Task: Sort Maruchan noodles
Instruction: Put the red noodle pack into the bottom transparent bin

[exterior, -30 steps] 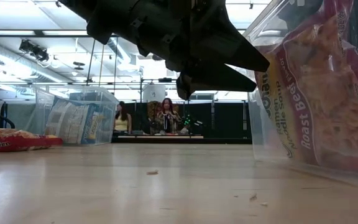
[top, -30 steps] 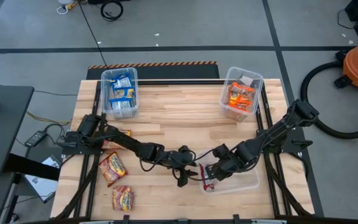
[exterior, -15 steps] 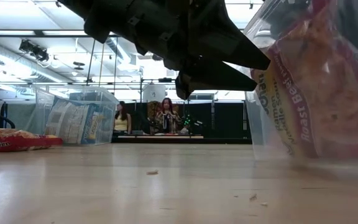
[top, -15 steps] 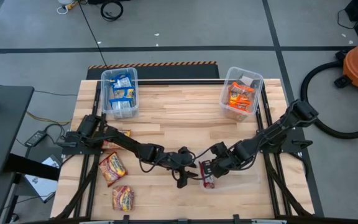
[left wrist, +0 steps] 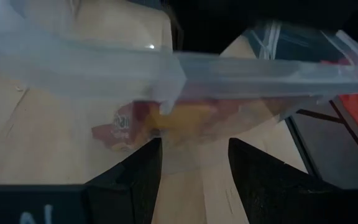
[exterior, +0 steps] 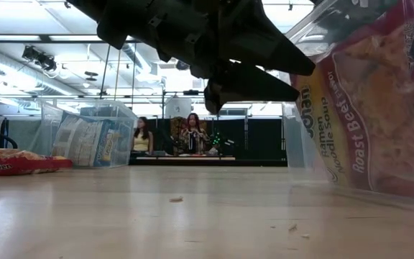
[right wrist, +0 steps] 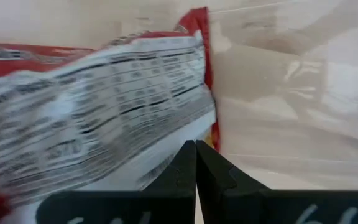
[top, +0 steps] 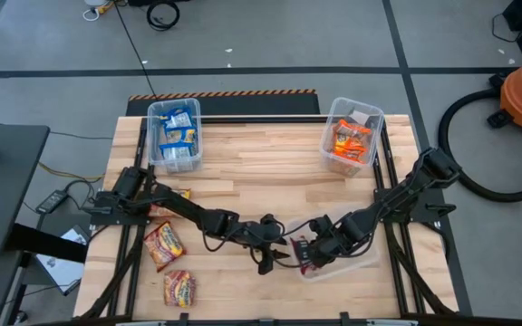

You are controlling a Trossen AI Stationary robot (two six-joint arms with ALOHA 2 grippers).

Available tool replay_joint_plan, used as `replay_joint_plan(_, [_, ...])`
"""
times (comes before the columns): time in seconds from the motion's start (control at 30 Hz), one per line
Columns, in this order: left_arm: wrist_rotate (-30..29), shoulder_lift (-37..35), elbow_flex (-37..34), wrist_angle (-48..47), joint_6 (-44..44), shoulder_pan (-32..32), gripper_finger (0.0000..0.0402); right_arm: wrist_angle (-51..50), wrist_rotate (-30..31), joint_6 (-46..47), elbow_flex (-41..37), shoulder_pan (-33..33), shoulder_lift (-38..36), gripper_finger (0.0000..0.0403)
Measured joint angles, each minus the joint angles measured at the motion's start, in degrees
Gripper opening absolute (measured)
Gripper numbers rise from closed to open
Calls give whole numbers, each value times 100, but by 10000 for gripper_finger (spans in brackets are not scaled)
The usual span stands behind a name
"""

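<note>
Noodles, a red packet (top: 304,256), lie against the right hand (top: 313,256), whose fingers are shut flat together inside the near clear bin (top: 356,264); whether it grips the packet I cannot tell. Just beside it, the left hand (top: 277,258) hovers open outside the bin. Across the wooden surface (top: 261,172), more packets (top: 164,243) wait left; two far bins (top: 175,134) hold sorted ones.

two dark, jointed arms with looping black cables, each ending in tapered black fingers (left wrist: 132,180).
</note>
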Motion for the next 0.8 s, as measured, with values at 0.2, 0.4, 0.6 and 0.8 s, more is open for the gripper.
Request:
replay_joint_plan(0.2, [-3,0,0,99,43,72,192,482,201,-163,-68,16,164,5])
replay_joint_plan(0.4, [-7,0,-2,126,68,103,192,1012,517,-121,-73,3,224,5])
replay_joint_plan(0.6, [56,0,0,65,181,104,192,1001,489,-11,-73,5,222,6])
replay_joint_plan(0.8, [101,0,4,-159,201,106,192,911,524,132,-66,62,161,5])
